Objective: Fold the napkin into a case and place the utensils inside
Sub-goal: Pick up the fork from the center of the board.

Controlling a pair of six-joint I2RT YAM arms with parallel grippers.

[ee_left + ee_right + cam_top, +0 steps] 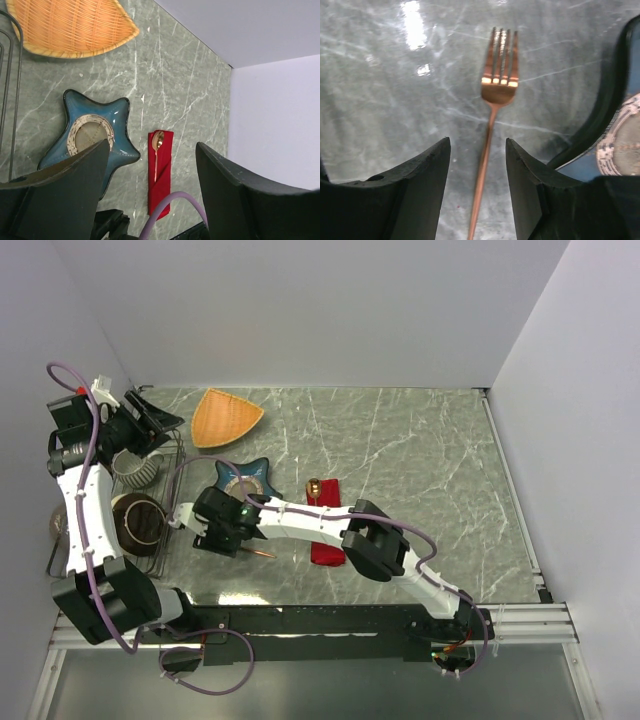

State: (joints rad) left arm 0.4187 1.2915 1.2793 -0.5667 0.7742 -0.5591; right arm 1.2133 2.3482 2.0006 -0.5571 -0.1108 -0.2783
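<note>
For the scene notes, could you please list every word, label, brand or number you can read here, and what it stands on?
None: no readable text in any view.
The ring pattern in the blue star dish is ornament, not lettering.
The fork, red napkin and orange plate are plain.

White tubular links (300, 520) and boxy black joints (375, 545) made up both arms; lilac cables (175, 194) ran behind the matte black left pincer (152, 145) and right pincer (477, 142).
</note>
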